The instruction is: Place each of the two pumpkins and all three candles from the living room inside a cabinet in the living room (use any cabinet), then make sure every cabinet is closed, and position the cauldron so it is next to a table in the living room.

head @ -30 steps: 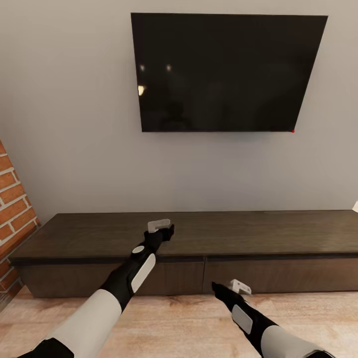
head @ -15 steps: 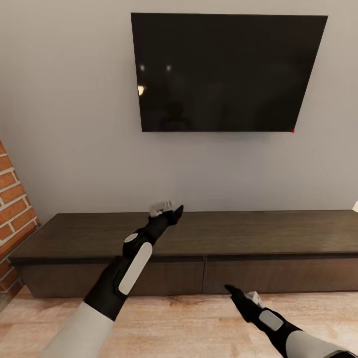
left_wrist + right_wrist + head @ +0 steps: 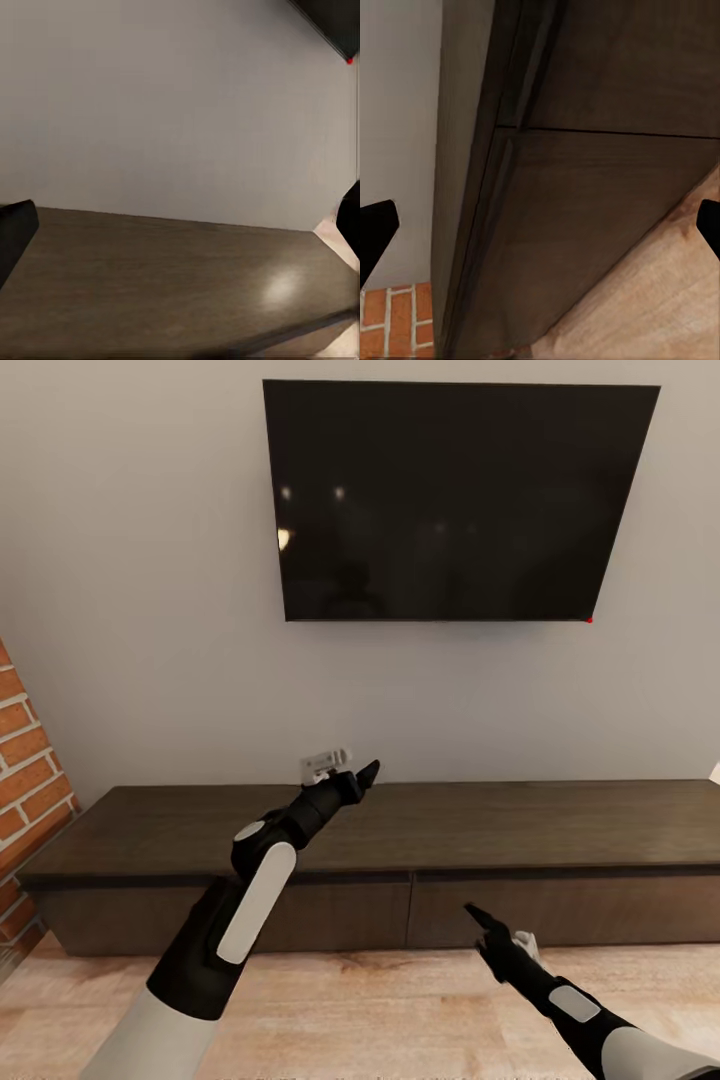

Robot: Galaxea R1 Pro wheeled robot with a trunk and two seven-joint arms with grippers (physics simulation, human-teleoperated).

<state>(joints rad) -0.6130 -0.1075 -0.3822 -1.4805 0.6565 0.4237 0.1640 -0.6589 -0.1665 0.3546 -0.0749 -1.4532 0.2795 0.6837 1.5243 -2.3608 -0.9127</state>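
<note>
The cabinet (image 3: pixel 450 830) is a long low dark-brown console against the grey wall, and both of its drawer fronts sit flush. My left gripper (image 3: pixel 360 775) hovers open above the cabinet's top, left of centre, holding nothing. In the left wrist view the cabinet top (image 3: pixel 165 285) stretches away between the spread fingertips (image 3: pixel 15 232). My right gripper (image 3: pixel 480 918) hangs open and empty, low in front of the drawer fronts near the middle seam. The right wrist view looks along the cabinet front (image 3: pixel 585 195) between its fingertips (image 3: pixel 375 229). The pumpkins, candles, cauldron and table are out of view.
A large black TV (image 3: pixel 450 500) hangs on the wall above the console. A red brick wall (image 3: pixel 25 780) borders the console's left end. Light wooden floor (image 3: pixel 380 1010) runs in front. A small pale object (image 3: pixel 715 772) peeks in at the right edge.
My left arm has risen and reached forward over the cabinet top. My right arm has drifted to the right. The view has tilted down slightly.
</note>
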